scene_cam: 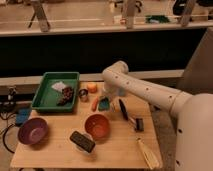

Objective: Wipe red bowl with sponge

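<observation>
On table: one red bowl (97,126) | one sponge (104,103) | hand (106,98) above sponge, grip unclear | one purple bowl (33,131)

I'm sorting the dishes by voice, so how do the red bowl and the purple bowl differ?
The red bowl is glossy orange-red; the purple bowl is dull purple-maroon. The red bowl sits mid-table beside the black block; the purple bowl sits at the left edge, below the green tray. Both are round, upright and similar in width. The gripper is above the sponge, behind the red bowl.
</observation>
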Available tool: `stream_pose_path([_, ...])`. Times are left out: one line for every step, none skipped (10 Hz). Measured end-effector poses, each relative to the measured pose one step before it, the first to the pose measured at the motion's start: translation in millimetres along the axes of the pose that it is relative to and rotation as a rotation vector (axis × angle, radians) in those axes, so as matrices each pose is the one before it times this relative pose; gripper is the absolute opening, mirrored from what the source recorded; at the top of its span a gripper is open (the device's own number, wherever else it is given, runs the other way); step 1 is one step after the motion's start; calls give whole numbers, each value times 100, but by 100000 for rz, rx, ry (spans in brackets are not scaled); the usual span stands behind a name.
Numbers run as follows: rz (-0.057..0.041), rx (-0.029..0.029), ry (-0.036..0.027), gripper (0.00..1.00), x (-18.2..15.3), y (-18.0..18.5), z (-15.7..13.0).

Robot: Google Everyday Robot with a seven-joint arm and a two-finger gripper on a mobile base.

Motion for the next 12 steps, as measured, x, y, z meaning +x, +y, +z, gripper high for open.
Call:
stream_pose_path([-1183,2047,-4,0,-1806,363,-783])
stream_pose_path([-1063,2265,-100,0,-1512,214,-729])
stream_pose_path([-2159,2574,-266,0,-1249,-85,-645])
stream_pose_path([-2297,2077,-244,0,-955,-181,-317])
stream_pose_path([-2361,1922,-167,0,-1004,-283,-97])
stream_pose_path([-2293,1740,206,0,-990,-84,64])
stream_pose_path([-2343,1027,519,0,-842,-97,204])
stream_pose_path([-5155,268,1554,0,-1034,-677,409])
stream_pose_path([-4102,-1104,1841,0,-920,-512,293])
stream_pose_path([-5223,-2592,1844,0,-904,-458,573])
stream_pose_path([-1928,-1423,998,0,-362,-190,603])
stream_pose_path([98,-1494,1063,0,-114,299,714])
